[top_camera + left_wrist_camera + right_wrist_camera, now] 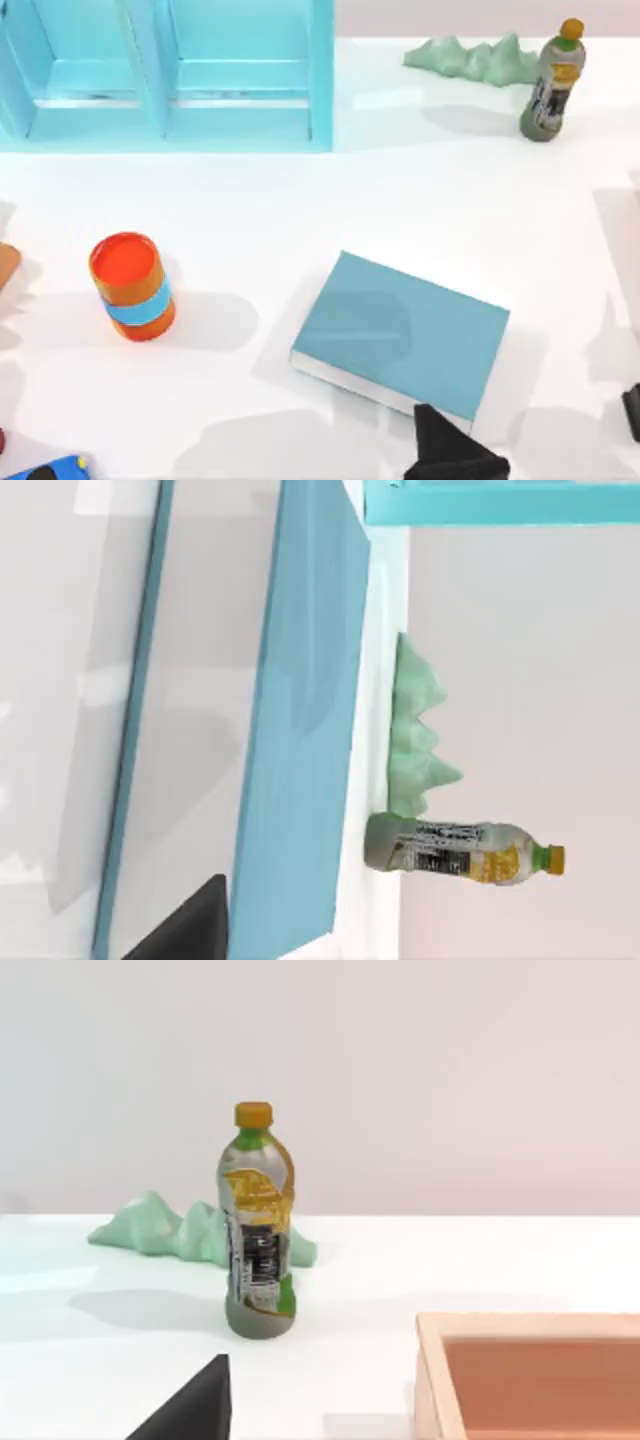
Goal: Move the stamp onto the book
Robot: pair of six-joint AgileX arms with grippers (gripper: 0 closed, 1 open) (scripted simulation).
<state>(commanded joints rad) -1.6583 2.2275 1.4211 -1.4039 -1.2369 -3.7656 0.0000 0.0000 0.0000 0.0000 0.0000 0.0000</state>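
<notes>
The teal-blue book [405, 345] lies flat at the middle right of the table, white page edges facing the front. The left wrist view shows it [300, 740] close up from the side. A black part of my left gripper [450, 452] sits at the table's front edge, just in front of the book's near right corner. My right gripper [632, 412] is a dark piece at the right border, apart from the book. The stamp is out of view.
An orange can with a blue band [132, 287] stands left of the book. At the back are a light blue shelf unit [170, 80], a green ridged shape [470, 58] and an upright bottle [553, 82]. A wooden tray [530, 1375] lies near the right gripper.
</notes>
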